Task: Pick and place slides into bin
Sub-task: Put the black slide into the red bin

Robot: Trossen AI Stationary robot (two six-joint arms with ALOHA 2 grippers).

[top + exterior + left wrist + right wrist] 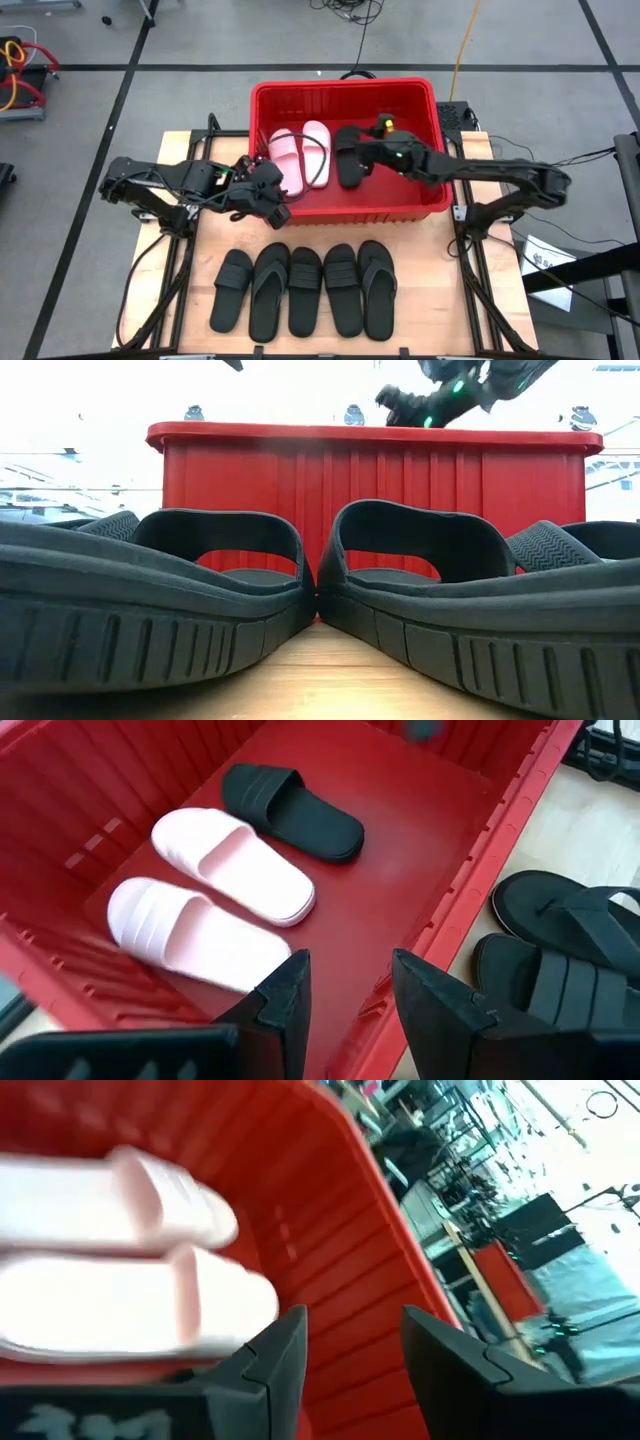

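The red bin stands at the table's far middle. Two pale pink slides and one black wide-strap slide lie flat on its floor; they also show in the left wrist view. Several black slides lie side by side in a row on the table near the front edge. My left gripper is open and empty over the bin's near left corner. My right gripper is open and empty above the bin's inside, over the black slide, facing the pink ones.
The bin's rim stands tall behind the row of black slides in the low view. Bare wooden table lies to the right of the row. Cables and equipment lie on the floor beyond the table.
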